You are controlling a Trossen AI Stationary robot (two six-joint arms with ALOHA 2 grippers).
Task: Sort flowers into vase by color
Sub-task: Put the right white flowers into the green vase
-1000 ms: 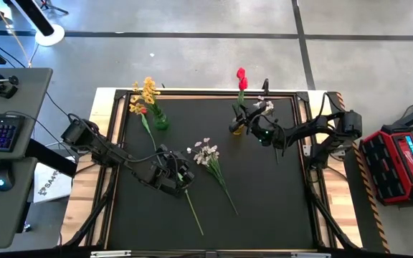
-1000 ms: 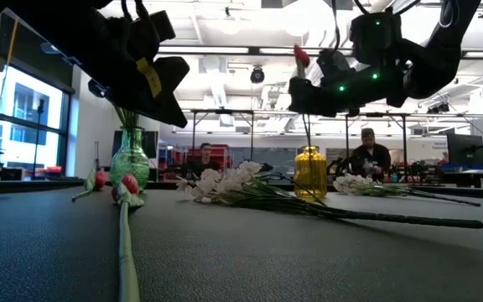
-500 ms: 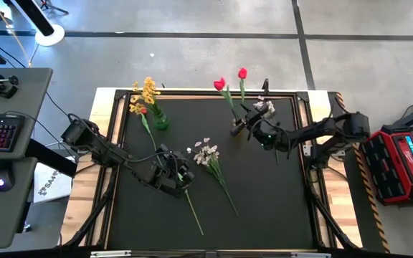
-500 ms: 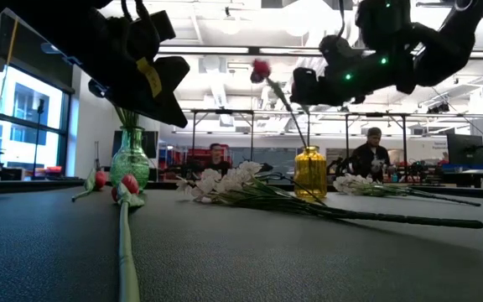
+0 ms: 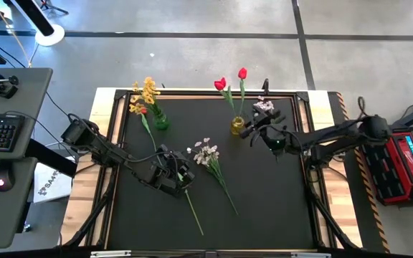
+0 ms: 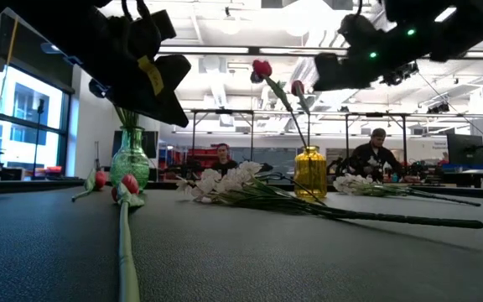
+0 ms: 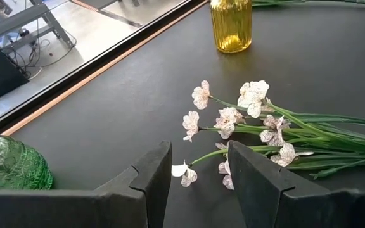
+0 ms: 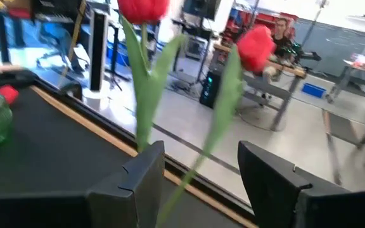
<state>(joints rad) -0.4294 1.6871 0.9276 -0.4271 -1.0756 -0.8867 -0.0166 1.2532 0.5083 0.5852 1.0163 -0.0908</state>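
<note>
Since the earlier frame, your right gripper (image 5: pixel 258 130) let a second red tulip go into the yellow vase (image 5: pixel 237 127) and drew back; its fingers stood spread and empty just beside the vase, near the desk's (image 5: pixel 264 193) far edge. Two red tulips (image 5: pixel 231 79) now leaned in that vase, their heads past the desk's far rim.

At the far left corner, the green vase (image 5: pixel 160 122) held the yellow blossom spray (image 5: pixel 148 90). Beside it lay one red tulip (image 5: pixel 139 110) on the desk.

Another red tulip (image 6: pixel 129 184) lay near the middle, its long stem running toward the near edge. Your left gripper (image 7: pixel 198 183) hovered above it, fingers partly spread, holding nothing.

One white blossom spray (image 5: pixel 207 153) lay mid-desk. A second white spray (image 5: pixel 265 106) lay by the yellow vase, near your right gripper.

By my judgement, you were about halfway: three flowers were placed, and two tulips and both white sprays were left. No third vase for the white flowers showed.
</note>
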